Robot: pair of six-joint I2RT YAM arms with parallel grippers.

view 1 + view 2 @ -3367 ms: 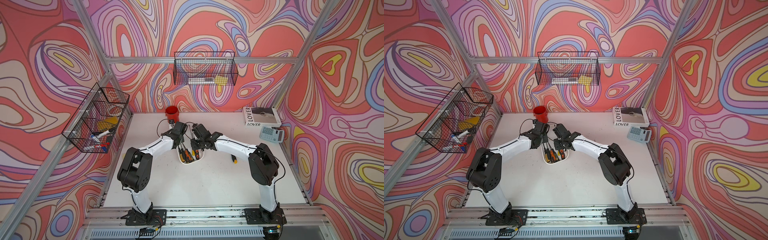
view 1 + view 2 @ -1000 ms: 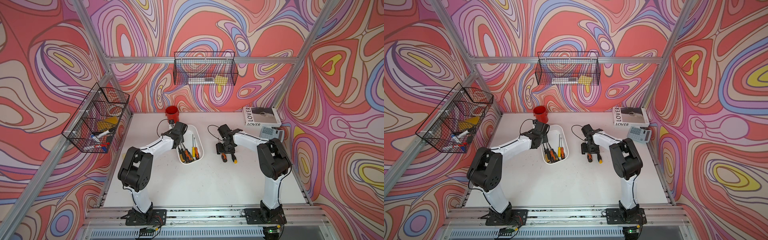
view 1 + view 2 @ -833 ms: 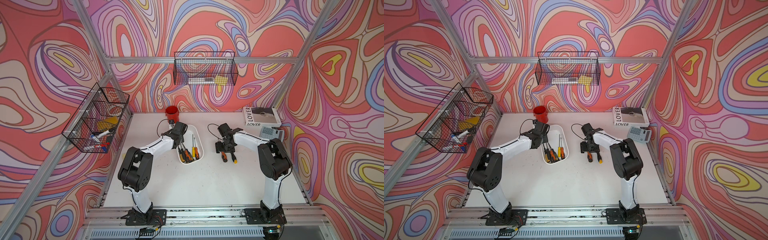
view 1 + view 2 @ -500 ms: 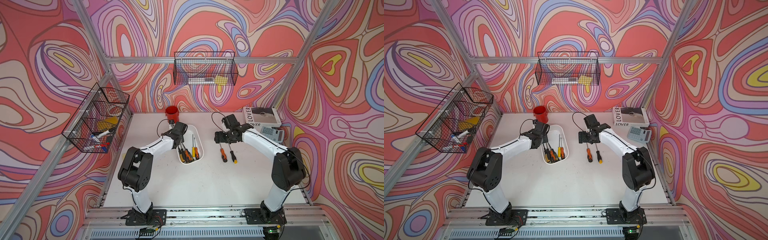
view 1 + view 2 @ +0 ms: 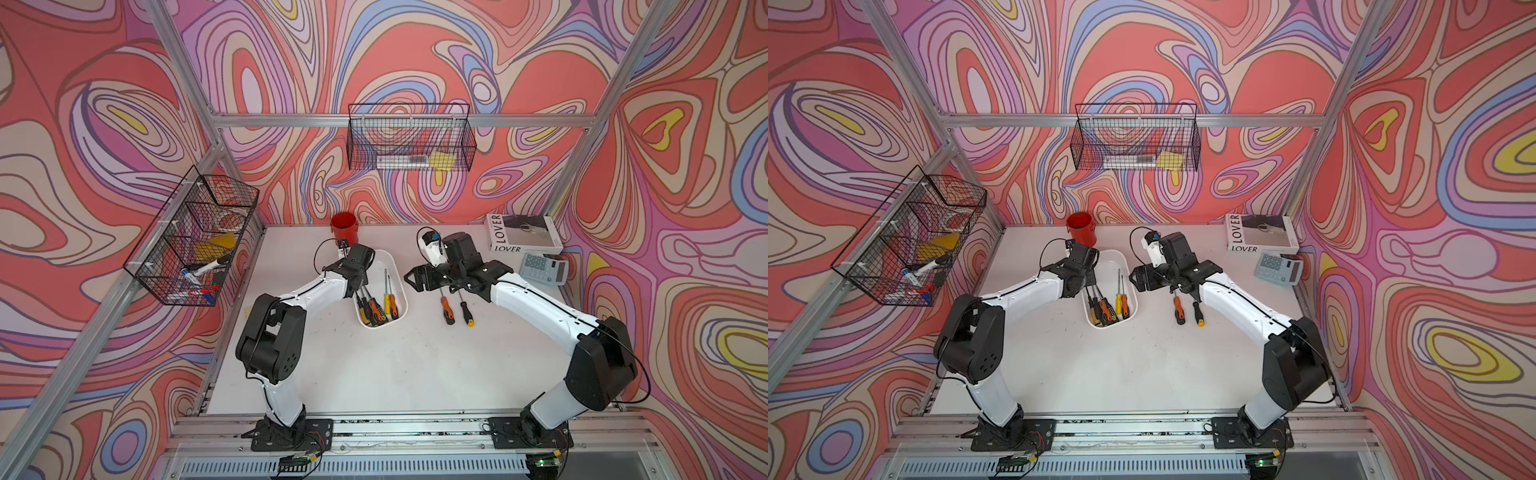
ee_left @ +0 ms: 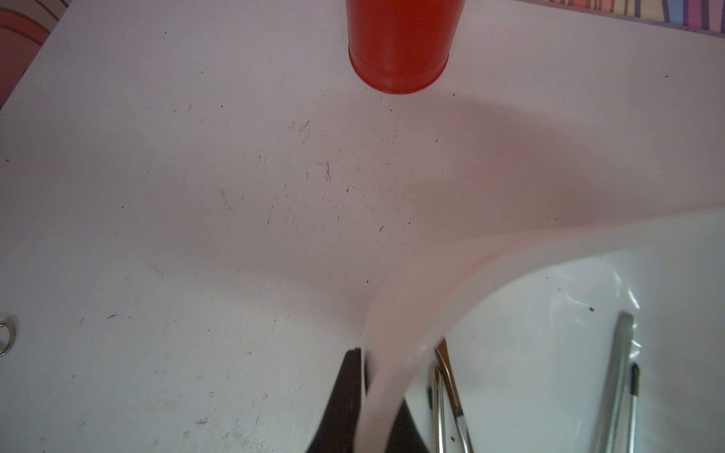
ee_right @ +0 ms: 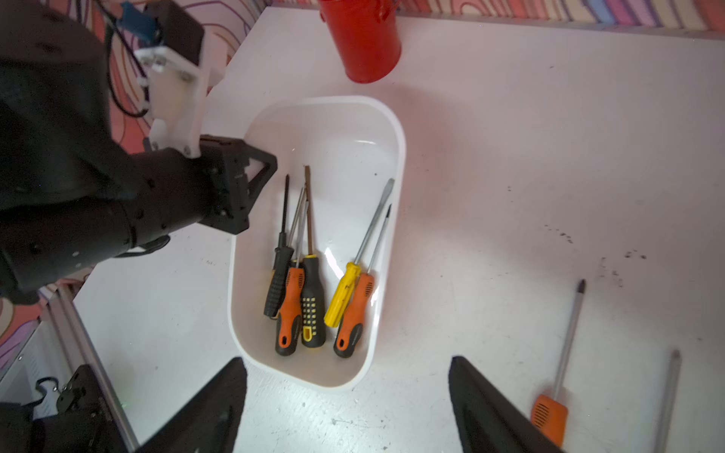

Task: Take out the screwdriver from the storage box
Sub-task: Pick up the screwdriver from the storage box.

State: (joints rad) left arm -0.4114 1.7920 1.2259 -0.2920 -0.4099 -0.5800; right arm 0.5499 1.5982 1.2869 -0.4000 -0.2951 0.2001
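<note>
Compared with one second ago, the right gripper (image 5: 411, 280) is no longer low over the tools on the table. It has risen and turned toward 9 o'clock, to the shallow white plastic storage box (image 7: 341, 149). Its jaws stand wide apart and empty, near the box's 3 o'clock rim. The left gripper (image 7: 255, 176) is closed and pinches the box rim at about 10 o'clock.

Six screwdrivers remain inside, handles toward 6 o'clock. A slim black screwdriver (image 7: 279, 274), an orange-and-black screwdriver (image 7: 290, 313) and a black screwdriver with yellow dots (image 7: 313, 306) lie touching. A clear yellow screwdriver (image 7: 343, 294) rests against a second orange screwdriver (image 7: 353, 317).

At 3 o'clock of the box, an orange-handled screwdriver (image 5: 447, 311) and a black-handled screwdriver with yellow end (image 5: 466, 312) lie on the white table (image 5: 374, 374). A red metal cup (image 5: 344, 228) stands at 12 o'clock.

Because the handles are packed, I think the wide jaws may take two tools together, or push one so that its neighbour rolls. A finger landing on the rim could tilt the box against the thin pinch. A low swing back toward 3 o'clock could knock the tools already out.
</note>
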